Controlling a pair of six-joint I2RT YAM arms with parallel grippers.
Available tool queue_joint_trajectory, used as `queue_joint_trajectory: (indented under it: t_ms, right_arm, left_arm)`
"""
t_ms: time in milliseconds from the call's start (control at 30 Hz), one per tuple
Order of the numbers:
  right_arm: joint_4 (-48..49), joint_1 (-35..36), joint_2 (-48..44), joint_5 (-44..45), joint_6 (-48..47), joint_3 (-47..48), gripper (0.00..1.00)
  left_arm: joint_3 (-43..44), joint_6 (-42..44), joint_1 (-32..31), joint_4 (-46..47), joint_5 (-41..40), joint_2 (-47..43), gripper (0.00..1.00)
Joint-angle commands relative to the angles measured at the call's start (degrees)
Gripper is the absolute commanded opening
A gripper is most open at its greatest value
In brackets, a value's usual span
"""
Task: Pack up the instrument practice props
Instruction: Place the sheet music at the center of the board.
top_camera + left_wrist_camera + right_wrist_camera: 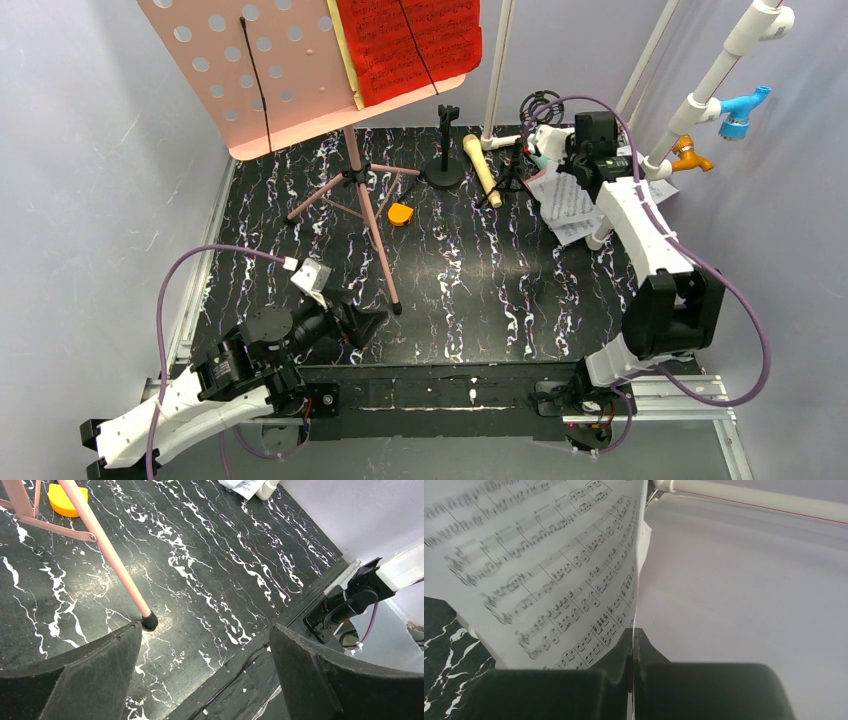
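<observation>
The table (480, 290) is a flat black slab with white marble-like veining and a matte finish. At 11 o'clock in the top view stands the pink music board (250, 70), a rigid panel punched with round holes. It is carried on slim pink tripod legs (365, 210) that end in black rubber feet. A red sheet (410, 45) printed with dark staff lines lies on the board's right half, with a yellow sheet (345, 65) edge showing beside it. At 12 o'clock a beige microphone (482, 170), cylindrical with a rounded head, lies flat just beside a black stand (443, 150) with a round base. A small orange piece (401, 214) sits near the tripod. The white pipe frame (715, 75) rises at 1 o'clock with 1 blue and 1 orange fitting. The right gripper (633, 645) at 1 o'clock is pressed together, pinching the lower edge of a white sheet (549, 570). The only print that can be made out on it is musical notation, and its upper part is blurred. The left gripper (205, 630) at 7 o'clock is spread wide and holds nothing, with 1 tripod foot just beside its left finger (90, 675). It sits near the table's 6 o'clock edge. The tripod foot and the white sheet lie well apart.
</observation>
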Motion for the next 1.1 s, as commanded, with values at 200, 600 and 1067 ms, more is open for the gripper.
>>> queue_joint_trajectory:
  t_ms: [200,600,1067]
  right_arm:
    - [9.79,-0.19,3.01,6.07,-7.65,-2.12,0.01]
    - [14.58,-0.27,4.10,7.21,-13.71,-3.63,0.01]
    - [19.51,-0.71,2.95,8.93,-16.15,-6.31,0.05]
  left_arm:
    - [-0.25,-0.52,-0.11,-0.77,-1.73,-0.66,0.98]
    - [-0.29,-0.46,-0.11,-1.48,-2.23,-1.30,0.98]
    - [-0.06,-0.20,-0.11,-1.01,-1.94,-0.54,0.98]
